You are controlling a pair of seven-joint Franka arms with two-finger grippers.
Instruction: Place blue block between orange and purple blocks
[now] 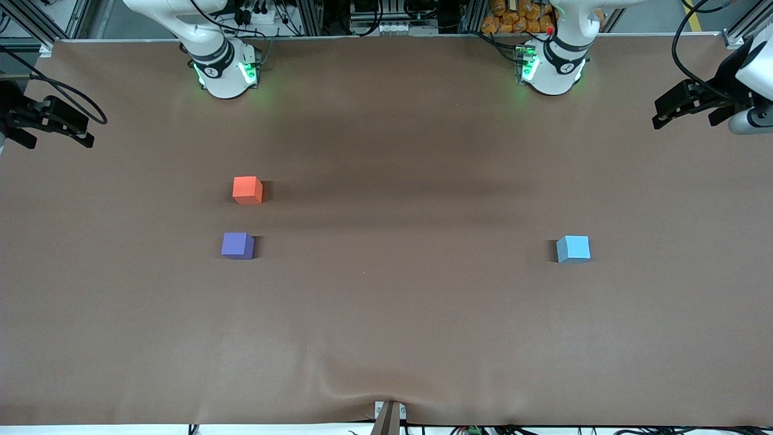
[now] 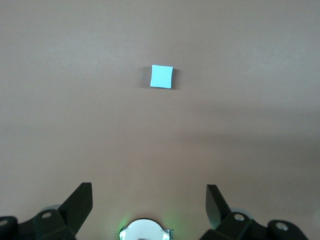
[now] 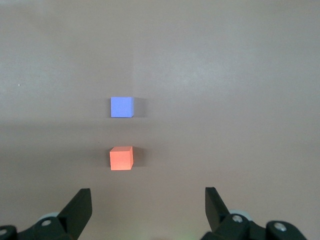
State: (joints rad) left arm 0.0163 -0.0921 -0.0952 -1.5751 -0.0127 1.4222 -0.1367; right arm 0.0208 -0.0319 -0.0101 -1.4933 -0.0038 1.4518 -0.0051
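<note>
The right tool [image 1: 51,124] hangs over the edge of the brown covered desk [image 1: 386,314] at the right arm's end, fingers spread wide and empty; its wrist view confirms the gap between the two black fingers [image 3: 80,207], with nothing in it. Toward that same end of the desk stand the small matte orange-red cube [image 1: 247,190] and the small matte violet-purple cube [image 1: 237,246], the purple one nearer to the front camera, the two apart with a bare strip of desk between them. That strip is the target slot, and by eye it is only about wide enough for one more cube. The small matte sky-blue cube [image 1: 573,249] rests flat on the desk toward the left arm's end, well apart from the other two and about as near to the front camera as the purple cube. The left tool [image 1: 694,109] is raised over the desk edge at the left arm's end, fingers wide and holding nothing; its wrist view shows the blue cube clear of the fingers [image 2: 80,205]. Task status: not started; no cube is gripped. Remaining steps, as judged: approach and grasp the blue cube, carry it across the desk, set it into the slot, release. No containers are present on the desk
</note>
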